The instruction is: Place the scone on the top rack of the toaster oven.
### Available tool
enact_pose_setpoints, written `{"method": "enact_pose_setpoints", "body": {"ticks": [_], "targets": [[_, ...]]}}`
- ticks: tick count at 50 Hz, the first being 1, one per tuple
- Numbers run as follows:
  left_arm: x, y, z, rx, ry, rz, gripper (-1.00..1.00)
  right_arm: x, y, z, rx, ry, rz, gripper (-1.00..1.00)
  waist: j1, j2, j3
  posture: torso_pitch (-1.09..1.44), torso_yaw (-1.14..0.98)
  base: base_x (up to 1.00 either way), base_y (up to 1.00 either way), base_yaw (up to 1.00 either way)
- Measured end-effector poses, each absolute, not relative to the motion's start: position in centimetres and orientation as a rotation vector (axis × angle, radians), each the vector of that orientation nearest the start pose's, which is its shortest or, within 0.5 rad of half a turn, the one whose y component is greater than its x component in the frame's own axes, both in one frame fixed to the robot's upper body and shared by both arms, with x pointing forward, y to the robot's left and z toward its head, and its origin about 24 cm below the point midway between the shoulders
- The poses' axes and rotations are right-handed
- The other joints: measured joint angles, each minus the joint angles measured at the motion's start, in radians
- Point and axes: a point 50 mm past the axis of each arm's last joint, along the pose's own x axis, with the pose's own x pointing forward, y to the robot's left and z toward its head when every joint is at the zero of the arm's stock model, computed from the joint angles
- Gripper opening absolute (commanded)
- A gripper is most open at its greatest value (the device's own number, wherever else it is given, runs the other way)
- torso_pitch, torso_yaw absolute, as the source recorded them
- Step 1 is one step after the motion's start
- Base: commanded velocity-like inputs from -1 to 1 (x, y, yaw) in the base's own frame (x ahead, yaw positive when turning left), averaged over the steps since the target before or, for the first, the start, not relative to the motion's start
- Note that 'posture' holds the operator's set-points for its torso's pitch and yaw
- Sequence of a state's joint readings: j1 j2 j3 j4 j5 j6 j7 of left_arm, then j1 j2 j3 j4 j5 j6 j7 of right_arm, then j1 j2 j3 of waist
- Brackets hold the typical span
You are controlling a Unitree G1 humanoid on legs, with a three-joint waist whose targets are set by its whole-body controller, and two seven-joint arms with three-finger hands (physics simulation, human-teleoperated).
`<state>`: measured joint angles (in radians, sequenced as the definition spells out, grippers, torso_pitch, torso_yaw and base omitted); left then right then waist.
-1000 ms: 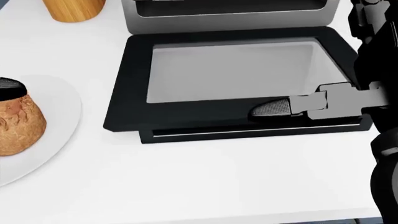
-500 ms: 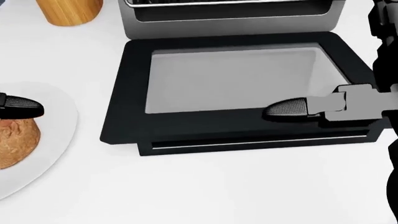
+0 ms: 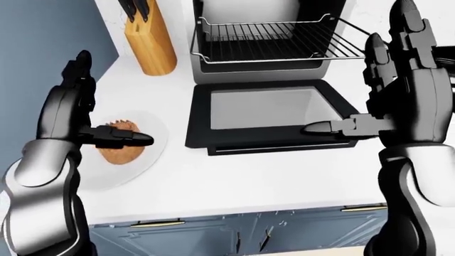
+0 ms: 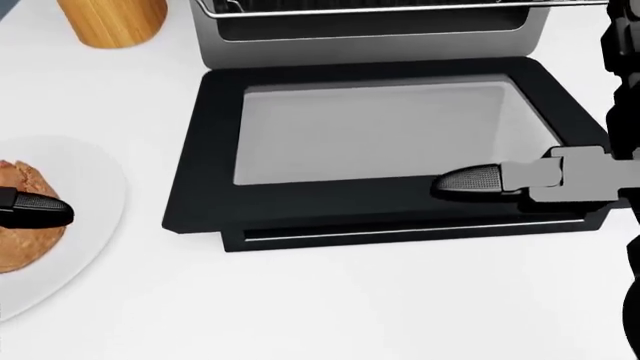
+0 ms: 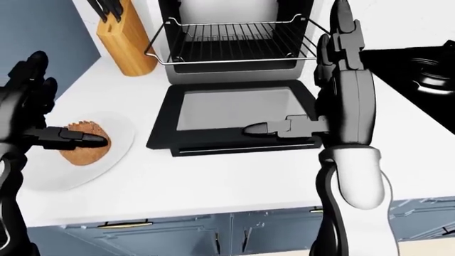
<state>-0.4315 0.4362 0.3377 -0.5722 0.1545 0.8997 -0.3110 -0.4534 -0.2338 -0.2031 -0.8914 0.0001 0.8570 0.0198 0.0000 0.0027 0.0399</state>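
A brown scone [image 3: 113, 155] lies on a white plate [image 3: 147, 160] at the left of the left-eye view. My left hand [image 3: 106, 106] is open over it, fingers raised and thumb [image 4: 35, 210] lying across the scone's face. The toaster oven [image 3: 266, 66] stands open at the top centre. Its wire rack [image 3: 277, 40] is pulled partway out and its glass door [image 3: 266, 106] lies flat on the counter. My right hand [image 3: 356, 74] is open and holds nothing. It hovers over the door's right side, and its thumb [image 4: 470, 180] points left.
A wooden knife block [image 3: 151, 42] stands left of the oven. A black stove [image 5: 426, 64] lies at the right of the right-eye view. The white counter's near edge [image 3: 234, 208] runs above blue-grey cabinet doors [image 3: 234, 234].
The head view has shifted a little, so the oven door sits lower in it. My left thumb has dropped from the scone's top to across its middle. The right thumb has drifted rightward.
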Motion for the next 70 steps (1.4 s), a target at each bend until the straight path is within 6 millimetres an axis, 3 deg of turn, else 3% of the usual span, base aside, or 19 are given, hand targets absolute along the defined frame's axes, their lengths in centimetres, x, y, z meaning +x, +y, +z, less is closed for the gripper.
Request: {"method": "enact_pose_setpoints", "body": {"ticks": [8, 29, 31, 36, 41, 54, 62, 70], "targets": [[25.5, 25.3, 22.8, 0.411, -0.077, 0.205, 1.0, 22.8, -18.0, 26.1, -0.187, -0.501, -0.104, 1.0, 0.001, 0.002, -0.001, 0.0, 0.0, 0.0, 0.0, 0.0], [26.2, 26.0, 21.5, 0.427, -0.013, 0.229, 1.0, 22.9, -18.0, 26.0, -0.188, -0.496, -0.102, 1.0, 0.003, -0.001, -0.004, 0.0, 0.0, 0.0, 0.0, 0.0], [26.2, 26.1, 21.4, 0.431, -0.007, 0.236, 0.71, 22.8, -18.1, 26.1, -0.188, -0.5, -0.104, 1.0, 0.003, -0.001, -0.005, 0.0, 0.0, 0.0, 0.0, 0.0], [26.1, 26.3, 21.1, 0.433, 0.002, 0.243, 0.76, 22.8, -18.0, 26.0, -0.188, -0.5, -0.102, 1.0, 0.003, -0.001, -0.007, 0.0, 0.0, 0.0, 0.0, 0.0], [26.0, 26.5, 20.1, 0.457, 0.029, 0.247, 0.48, 23.0, -17.9, 25.7, -0.188, -0.493, -0.099, 1.0, 0.002, 0.0, -0.009, 0.0, 0.0, 0.0, 0.0, 0.0], [26.0, 26.6, 19.4, 0.478, 0.045, 0.25, 0.32, 23.1, -17.9, 25.5, -0.191, -0.492, -0.101, 1.0, 0.002, -0.001, -0.012, 0.0, 0.0, 0.0, 0.0, 0.0], [26.0, 26.7, 19.4, 0.484, 0.046, 0.255, 0.02, 23.1, -17.9, 25.6, -0.193, -0.494, -0.103, 1.0, 0.002, 0.0, -0.011, 0.0, 0.0, 0.0, 0.0, 0.0], [26.1, 26.5, 19.4, 0.495, 0.041, 0.252, -0.07, 22.9, -18.0, 25.7, -0.197, -0.5, -0.101, 1.0, 0.003, 0.0, -0.013, 0.0, 0.0, 0.0, 0.0, 0.0]]}}
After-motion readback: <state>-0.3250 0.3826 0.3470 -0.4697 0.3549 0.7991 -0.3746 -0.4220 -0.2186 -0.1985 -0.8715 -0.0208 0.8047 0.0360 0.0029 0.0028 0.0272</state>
